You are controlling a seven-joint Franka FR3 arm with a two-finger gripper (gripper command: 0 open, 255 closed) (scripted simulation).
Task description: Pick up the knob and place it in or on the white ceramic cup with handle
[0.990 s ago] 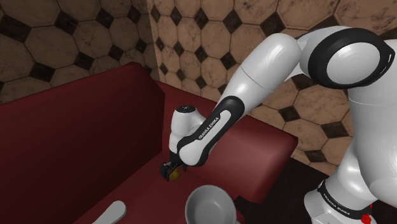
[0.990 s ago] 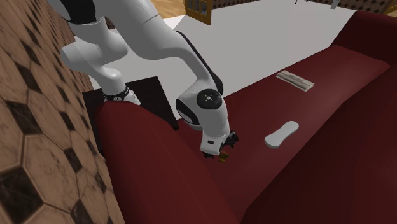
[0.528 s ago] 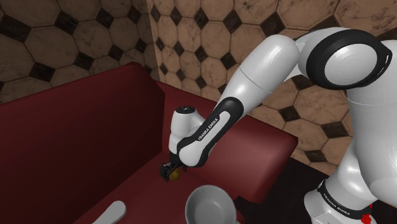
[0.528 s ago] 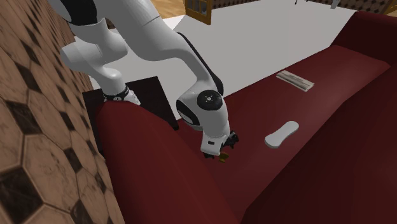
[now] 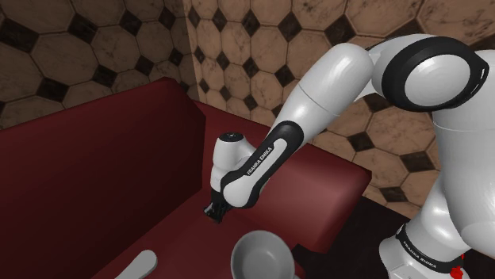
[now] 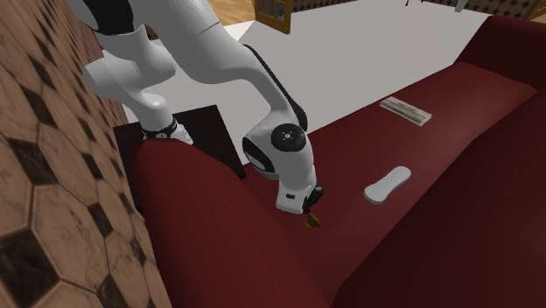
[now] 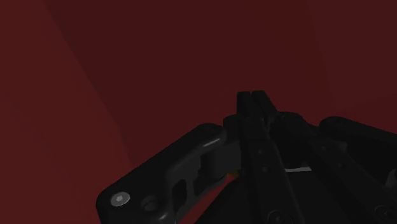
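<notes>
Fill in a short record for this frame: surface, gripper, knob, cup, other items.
surface: dark red sofa seat
gripper: black two-finger gripper low over the seat, fingers meeting
knob: small brown knob at the fingertips; grip unclear
cup: pale grey round cup, apart from the gripper
other: white oblong object, striped flat item
</notes>
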